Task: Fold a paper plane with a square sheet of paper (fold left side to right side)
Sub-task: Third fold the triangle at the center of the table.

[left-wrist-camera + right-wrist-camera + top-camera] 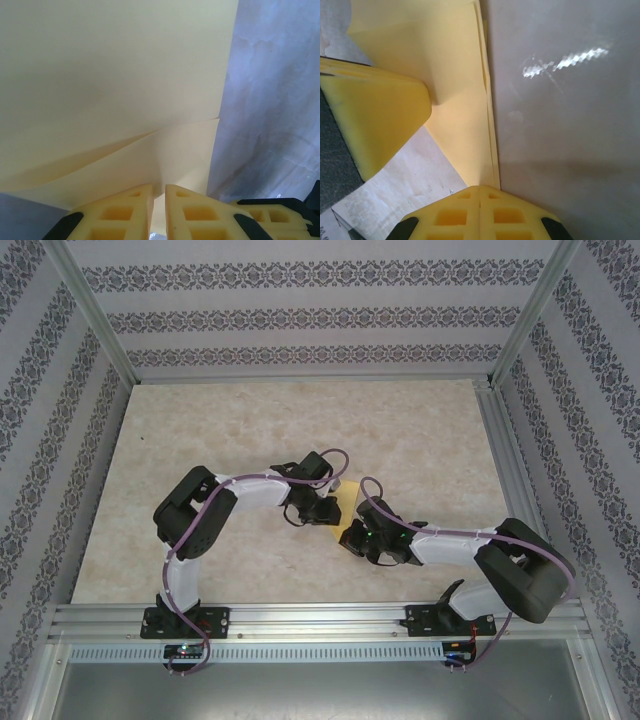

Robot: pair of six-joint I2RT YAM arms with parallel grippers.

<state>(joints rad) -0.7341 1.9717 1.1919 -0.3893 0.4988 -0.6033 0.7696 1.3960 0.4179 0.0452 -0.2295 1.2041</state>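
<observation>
The square sheet of paper (347, 502) lies mid-table (430, 430) between the two grippers, already doubled over, with stacked edges along one side. Its upper layer bows up rather than lying flat. The left gripper (158, 194) holds its jaws narrowly parted with the sheet's near edge in the gap, and the right gripper (480, 194) is closed, tips at the folded corner. An early fold appears made; firm creasing and the narrowing folds of the dart seemingly remain.

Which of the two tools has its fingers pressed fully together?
The right tool: its fingers meet with no gap, while the left tool shows a slit between them.
</observation>
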